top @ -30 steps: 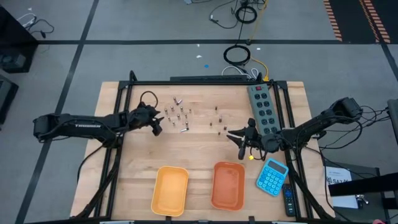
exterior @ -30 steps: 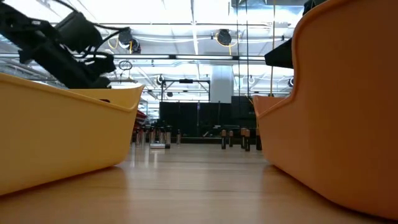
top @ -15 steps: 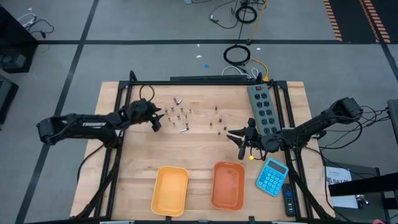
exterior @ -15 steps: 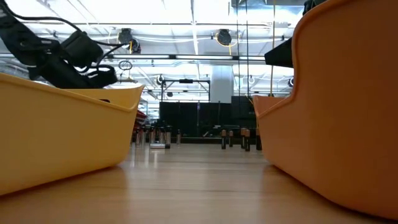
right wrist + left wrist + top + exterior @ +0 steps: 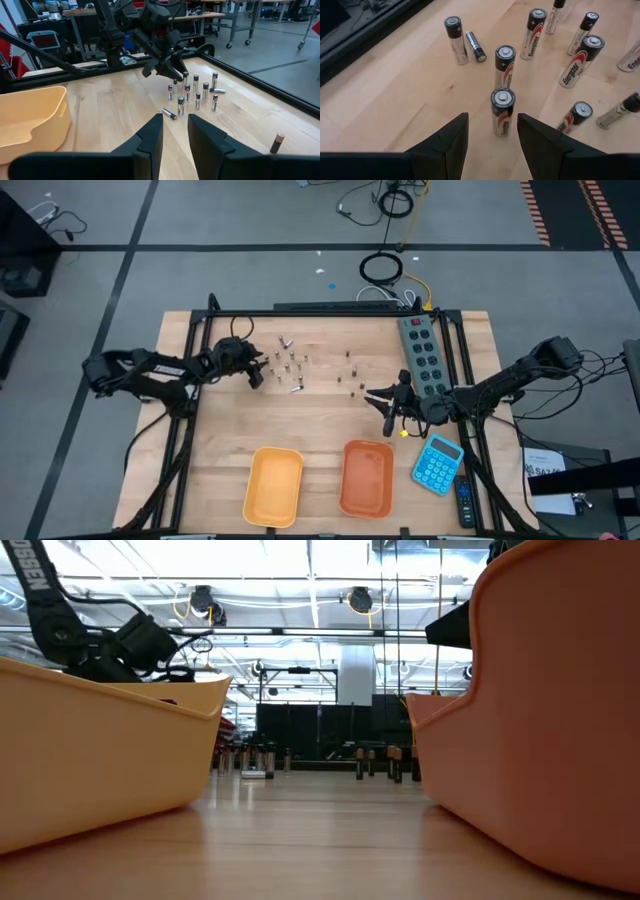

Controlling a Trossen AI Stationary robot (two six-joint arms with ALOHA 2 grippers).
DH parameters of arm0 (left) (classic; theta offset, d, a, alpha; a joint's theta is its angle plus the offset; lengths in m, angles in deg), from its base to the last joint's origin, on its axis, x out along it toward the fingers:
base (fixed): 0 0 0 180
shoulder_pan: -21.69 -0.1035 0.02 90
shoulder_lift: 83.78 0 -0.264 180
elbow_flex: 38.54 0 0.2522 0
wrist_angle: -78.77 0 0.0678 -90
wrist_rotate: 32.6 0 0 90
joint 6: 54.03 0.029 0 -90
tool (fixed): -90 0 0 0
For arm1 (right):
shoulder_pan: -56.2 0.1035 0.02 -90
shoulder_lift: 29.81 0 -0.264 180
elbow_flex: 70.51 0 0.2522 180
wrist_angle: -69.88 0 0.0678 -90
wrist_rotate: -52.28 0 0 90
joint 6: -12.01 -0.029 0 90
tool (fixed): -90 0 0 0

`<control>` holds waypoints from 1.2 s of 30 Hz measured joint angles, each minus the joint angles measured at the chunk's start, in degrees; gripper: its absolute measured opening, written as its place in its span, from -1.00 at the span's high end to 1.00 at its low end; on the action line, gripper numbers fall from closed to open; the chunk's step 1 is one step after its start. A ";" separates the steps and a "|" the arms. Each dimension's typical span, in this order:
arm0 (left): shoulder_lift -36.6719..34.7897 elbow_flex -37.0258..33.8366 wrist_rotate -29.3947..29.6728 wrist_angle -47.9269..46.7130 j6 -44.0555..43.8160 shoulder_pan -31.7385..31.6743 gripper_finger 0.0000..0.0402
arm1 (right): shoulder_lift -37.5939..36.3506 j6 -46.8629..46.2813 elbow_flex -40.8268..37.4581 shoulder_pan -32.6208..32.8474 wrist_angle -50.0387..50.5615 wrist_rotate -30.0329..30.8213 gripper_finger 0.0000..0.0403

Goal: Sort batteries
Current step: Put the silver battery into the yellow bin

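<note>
While the right gripper [image 5: 385,402] waits with its fingers parted over bare wood above the orange tray [image 5: 366,478], the left gripper [image 5: 492,131] does the work. It hangs at the near edge of the battery cluster [image 5: 290,366], fingers spread, with one upright battery [image 5: 502,112] standing just ahead of the gap between them and nothing gripped yet. Around it most batteries stand on end, a second upright one [image 5: 504,67] directly behind it and a small one [image 5: 475,46] lying flat beside another. A few more [image 5: 352,377] stand apart toward the table's middle, though from above they are too small to tell by kind.

To do this pick well, I judge the gripper should centre the nearest battery between its fingers, come in low enough to grip the body rather than the cap, and close gently so it does not tip. The approach should stop short of the battery behind. Both the orange tray and the yellow tray [image 5: 274,486] appear empty.
</note>
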 joint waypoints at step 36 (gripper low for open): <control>-8.08 0.09 2.19 -3.57 -7.47 -0.48 0.76 | 5.90 -2.09 -0.02 0.63 -3.24 4.50 0.59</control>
